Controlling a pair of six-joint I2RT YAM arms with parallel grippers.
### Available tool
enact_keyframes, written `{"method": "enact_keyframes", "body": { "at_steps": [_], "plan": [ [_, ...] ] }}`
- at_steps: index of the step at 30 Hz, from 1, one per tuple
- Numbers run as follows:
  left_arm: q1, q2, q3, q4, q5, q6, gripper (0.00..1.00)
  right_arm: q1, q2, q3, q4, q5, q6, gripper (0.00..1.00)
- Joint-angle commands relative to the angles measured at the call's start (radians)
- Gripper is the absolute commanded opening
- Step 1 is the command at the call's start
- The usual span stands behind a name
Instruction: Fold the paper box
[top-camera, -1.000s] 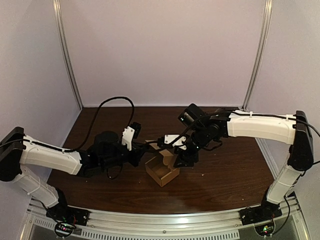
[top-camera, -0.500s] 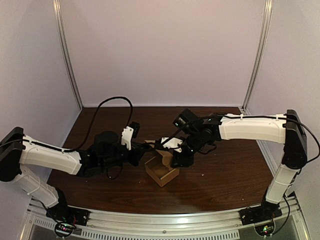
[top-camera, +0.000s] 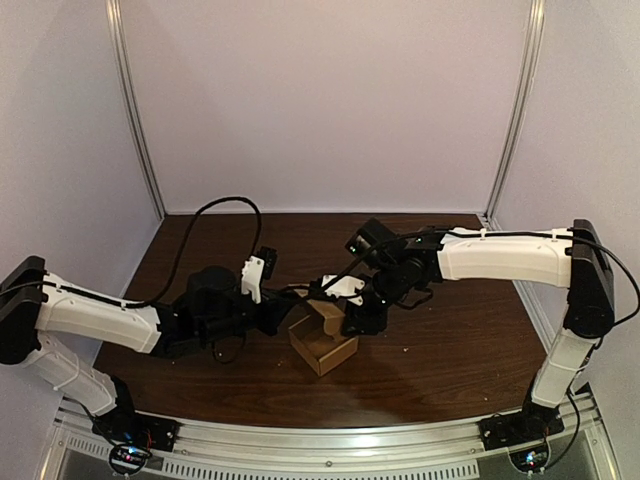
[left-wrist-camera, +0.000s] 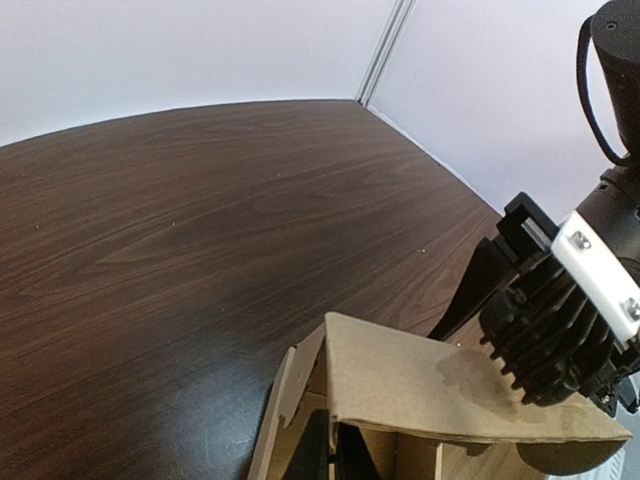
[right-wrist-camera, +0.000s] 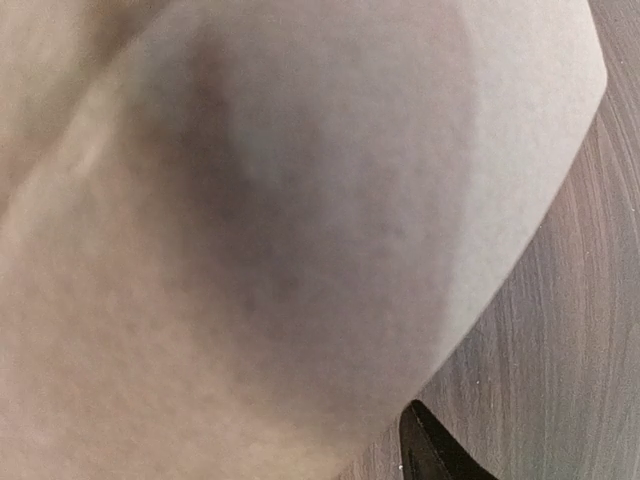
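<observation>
Paper box (top-camera: 322, 342) sits on the counter (top-camera: 455, 345) between both tools, light, thin card that I judge will slide and crease easily, so I would take its raised flap (left-wrist-camera: 440, 385) near the fold; whether left tool (top-camera: 288, 302) or right tool (top-camera: 352, 314) is clamped, I cannot tell

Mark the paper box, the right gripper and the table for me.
paper box (top-camera: 320, 348): top external view, middle of its open body.
right gripper (top-camera: 353, 320): top external view, between its fingertips, against the paper box.
table (top-camera: 455, 365): top external view, bare wood right of the paper box.
</observation>
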Motion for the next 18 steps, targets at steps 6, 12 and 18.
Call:
{"method": "enact_keyframes", "body": {
  "at_steps": [6, 12, 18],
  "plan": [
    [-0.012, -0.045, -0.032, -0.032, -0.057, 0.066, 0.27, 0.000, 0.032, -0.020, 0.025, 0.002, -0.003, 0.47],
    [-0.011, -0.127, -0.026, -0.118, -0.122, 0.189, 0.46, 0.000, 0.012, -0.021, 0.021, -0.012, -0.029, 0.48],
    [-0.012, -0.108, -0.037, -0.095, -0.110, 0.258, 0.50, 0.000, 0.008, -0.018, 0.023, -0.024, -0.042, 0.48]
  ]
}}
